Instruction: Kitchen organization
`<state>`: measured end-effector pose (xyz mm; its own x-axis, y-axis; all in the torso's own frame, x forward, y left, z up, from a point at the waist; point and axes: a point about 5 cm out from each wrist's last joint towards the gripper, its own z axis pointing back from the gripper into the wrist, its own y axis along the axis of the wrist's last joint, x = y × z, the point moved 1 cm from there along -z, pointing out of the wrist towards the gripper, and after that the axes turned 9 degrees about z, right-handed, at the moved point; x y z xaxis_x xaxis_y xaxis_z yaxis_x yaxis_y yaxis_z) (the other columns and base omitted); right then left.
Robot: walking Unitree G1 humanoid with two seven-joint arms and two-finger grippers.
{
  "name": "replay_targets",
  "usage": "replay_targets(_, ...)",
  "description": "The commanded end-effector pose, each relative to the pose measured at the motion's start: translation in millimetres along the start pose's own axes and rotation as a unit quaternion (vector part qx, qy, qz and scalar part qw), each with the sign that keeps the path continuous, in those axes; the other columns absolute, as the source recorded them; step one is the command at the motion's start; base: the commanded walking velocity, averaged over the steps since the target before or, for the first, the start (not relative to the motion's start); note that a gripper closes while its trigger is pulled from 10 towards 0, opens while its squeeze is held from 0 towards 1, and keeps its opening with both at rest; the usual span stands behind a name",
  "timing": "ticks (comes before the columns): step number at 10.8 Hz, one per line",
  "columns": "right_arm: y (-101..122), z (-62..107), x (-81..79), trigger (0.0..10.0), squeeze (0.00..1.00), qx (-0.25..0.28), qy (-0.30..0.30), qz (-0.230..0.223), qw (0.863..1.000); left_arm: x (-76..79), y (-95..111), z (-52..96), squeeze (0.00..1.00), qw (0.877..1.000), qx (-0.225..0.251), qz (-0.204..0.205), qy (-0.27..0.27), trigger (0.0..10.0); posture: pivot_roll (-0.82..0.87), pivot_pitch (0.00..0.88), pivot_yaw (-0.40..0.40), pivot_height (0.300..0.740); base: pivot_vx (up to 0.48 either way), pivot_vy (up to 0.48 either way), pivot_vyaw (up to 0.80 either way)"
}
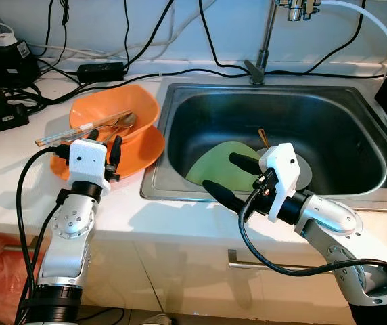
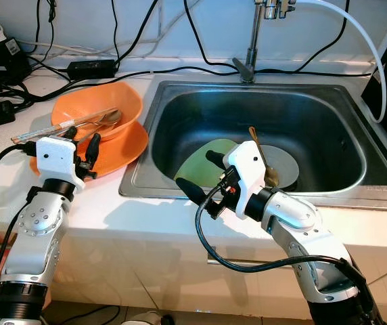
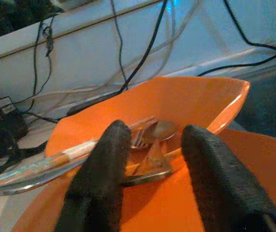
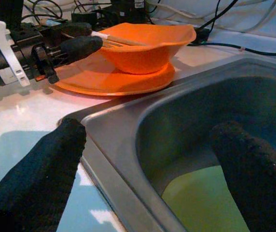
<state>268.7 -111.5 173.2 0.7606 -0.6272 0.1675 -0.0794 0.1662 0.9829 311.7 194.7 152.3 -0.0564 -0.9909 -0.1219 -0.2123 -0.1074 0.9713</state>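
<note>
An orange bowl (image 1: 122, 105) sits on an orange plate (image 1: 149, 149) on the white counter, left of the sink (image 1: 200, 115). In the bowl lie chopsticks (image 1: 78, 130) and a metal spoon (image 3: 159, 130). My left gripper (image 1: 104, 141) hovers open over the plate's near edge, fingers pointing at the bowl. Inside the sink lie a green plate (image 1: 220, 162), a grey plate (image 2: 285, 162) and a brown spoon (image 2: 261, 156). My right gripper (image 1: 220, 170) stands open above the sink's front rim, one finger over the counter and one over the basin.
A faucet (image 1: 264, 40) rises behind the sink, with a white hose (image 1: 383, 27) to its right. Black cables, an adapter (image 1: 99, 68) and a power strip (image 1: 1, 115) crowd the counter's back left. A drawer handle (image 1: 247, 261) sits below the counter edge.
</note>
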Motion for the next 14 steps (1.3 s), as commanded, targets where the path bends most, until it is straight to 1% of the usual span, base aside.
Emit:
replay_targets(1, -0.1, 0.9, -0.5, 10.0, 0.00, -0.002, -0.001, 0.001, 1.000, 1.2, 5.0, -3.6, 0.00, 1.000, 0.009, -0.004, -0.010, 0.0, 0.13, 0.018, 0.074, 0.740, 0.000, 0.000, 0.00)
replay_targets(10, 0.9, 0.7, 2.1, 10.0, 0.00, -0.002, -0.003, 0.006, 1.000, 7.3, 11.8, -7.2, 0.00, 1.000, 0.023, 0.008, -0.018, 0.0, 0.12, 0.015, 0.068, 0.740, 0.000, 0.000, 0.00)
replay_targets(13, 1.3, 0.4, 2.2, 10.0, 0.00, -0.002, -0.002, 0.008, 1.000, 11.3, 20.4, -10.8, 0.00, 0.999, 0.036, 0.017, -0.026, 0.0, 0.12, 0.015, 0.065, 0.740, 0.000, 0.000, 0.00)
replay_targets(14, 1.2, 0.2, 2.4, 10.0, 0.00, -0.002, -0.003, 0.009, 1.000, 16.6, 31.7, -14.5, 0.00, 0.998, 0.055, 0.025, -0.036, 0.0, 0.12, 0.016, 0.066, 0.740, 0.000, 0.000, 0.00)
